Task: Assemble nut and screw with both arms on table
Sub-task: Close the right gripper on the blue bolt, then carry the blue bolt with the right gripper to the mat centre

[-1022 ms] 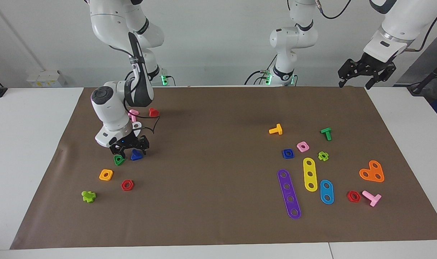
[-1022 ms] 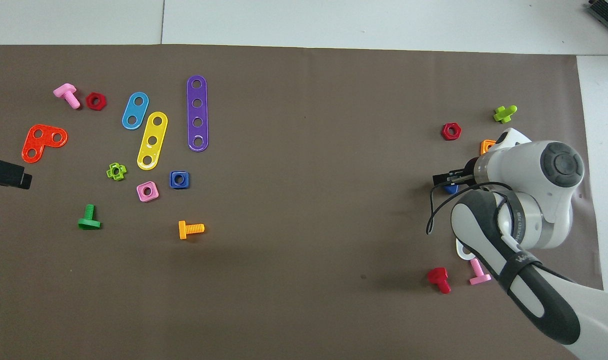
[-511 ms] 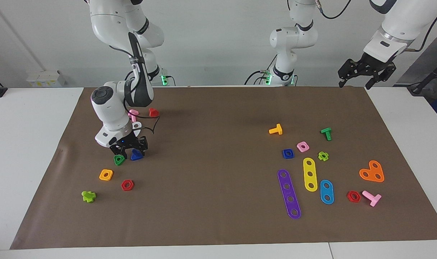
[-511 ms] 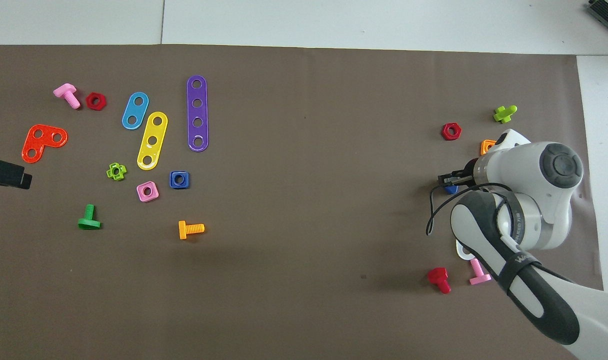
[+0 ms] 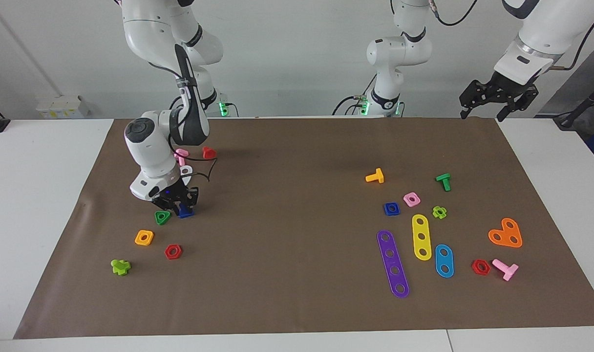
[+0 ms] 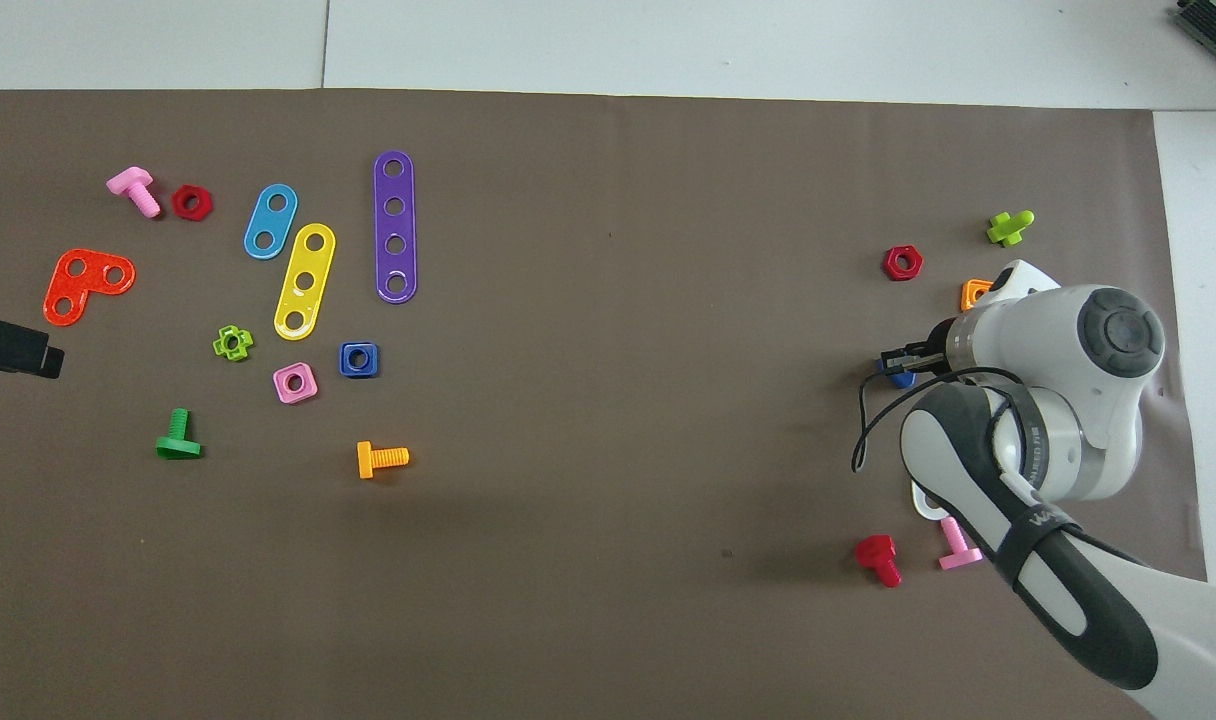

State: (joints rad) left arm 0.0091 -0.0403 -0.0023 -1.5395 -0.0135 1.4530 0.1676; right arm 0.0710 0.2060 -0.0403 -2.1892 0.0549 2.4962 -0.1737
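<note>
To grip the screw (image 5: 184, 211) on the mat (image 5: 297, 205), right gripper (image 5: 176, 203) closes on it beside a green nut (image 5: 162, 217). Left gripper (image 5: 498, 95) waits spread, raised. Nut (image 5: 391, 209) lies toward left arm's end. No legible writing.

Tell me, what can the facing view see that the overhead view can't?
Only the facing view shows the green triangular nut beside the screw; from overhead the right arm covers it. It also shows the whole left gripper, open, raised and waiting over the mat's edge. Only the overhead view shows the full pink bolt lying by the right arm. Both show the right gripper closing on the screw, and the blue nut beside the pink nut, toward the left arm's end.
</note>
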